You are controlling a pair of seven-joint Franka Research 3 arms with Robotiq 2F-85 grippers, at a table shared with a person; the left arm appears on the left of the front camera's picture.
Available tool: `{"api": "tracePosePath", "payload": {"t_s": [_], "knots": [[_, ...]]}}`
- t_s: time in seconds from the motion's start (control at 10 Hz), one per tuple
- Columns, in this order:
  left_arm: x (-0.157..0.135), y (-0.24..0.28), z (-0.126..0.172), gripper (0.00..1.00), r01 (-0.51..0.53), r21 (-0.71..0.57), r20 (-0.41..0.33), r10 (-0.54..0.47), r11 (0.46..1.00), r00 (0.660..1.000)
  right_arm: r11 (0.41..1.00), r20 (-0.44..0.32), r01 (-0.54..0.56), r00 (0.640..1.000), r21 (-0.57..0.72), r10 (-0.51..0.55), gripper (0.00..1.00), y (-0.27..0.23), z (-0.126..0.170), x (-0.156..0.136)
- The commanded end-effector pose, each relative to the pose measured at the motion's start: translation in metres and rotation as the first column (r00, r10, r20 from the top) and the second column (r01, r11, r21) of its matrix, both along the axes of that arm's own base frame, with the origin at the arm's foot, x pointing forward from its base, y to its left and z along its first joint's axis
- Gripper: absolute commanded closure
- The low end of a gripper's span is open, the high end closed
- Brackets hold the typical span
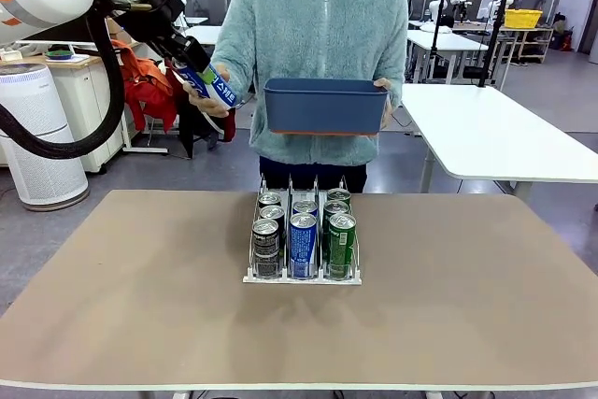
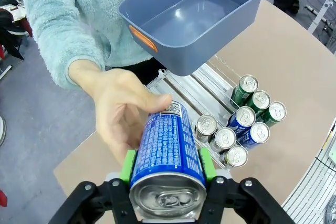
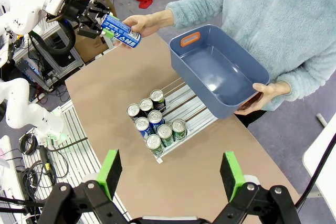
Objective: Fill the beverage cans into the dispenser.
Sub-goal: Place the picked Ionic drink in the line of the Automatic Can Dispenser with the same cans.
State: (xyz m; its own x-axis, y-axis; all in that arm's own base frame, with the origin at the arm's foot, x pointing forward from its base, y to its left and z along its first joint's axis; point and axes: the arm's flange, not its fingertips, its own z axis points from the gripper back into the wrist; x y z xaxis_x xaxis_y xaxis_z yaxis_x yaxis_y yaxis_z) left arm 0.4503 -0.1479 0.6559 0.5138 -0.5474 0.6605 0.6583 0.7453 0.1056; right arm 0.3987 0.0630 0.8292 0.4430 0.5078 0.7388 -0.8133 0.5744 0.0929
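Observation:
My left gripper point(image 1: 192, 70) is raised at the far left, shut on a blue-and-white beverage can point(image 1: 213, 87). A person's hand point(image 1: 207, 100) still grips the can's far end. In the left wrist view the can point(image 2: 169, 148) lies between my green pads point(image 2: 127, 164), with the hand point(image 2: 118, 108) wrapped around it. The dispenser point(image 1: 302, 278) sits mid-table with several black, blue and green cans point(image 1: 303, 242) at its front; its rear lanes point(image 2: 189, 85) are bare. My right gripper point(image 3: 170, 174) hangs open high above the table.
The person's other hand holds an empty dark blue bin point(image 1: 325, 106) in the air above the table's far edge, behind the dispenser. The bin point(image 3: 220, 72) reaches over the rack's back end. Bare tabletop point(image 1: 448, 296) lies on both sides of the dispenser.

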Motion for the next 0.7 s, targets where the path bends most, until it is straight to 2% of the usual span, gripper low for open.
{"api": "tracePosePath", "payload": {"t_s": [0.0,0.6], "knots": [[-0.0005,0.0007,0.0008,0.56,0.001,0.001,0.003,-0.001,1.000,1.000,1.000,-0.007,-0.004,1.000,-0.002,0.004,0.00,-0.0005,0.0005,-0.0005],[-0.0005,0.0007,0.0008,0.56,0.001,0.001,0.003,-0.001,1.000,1.000,1.000,-0.007,-0.004,1.000,-0.002,0.004,0.00,-0.0005,0.0005,-0.0005]]}}
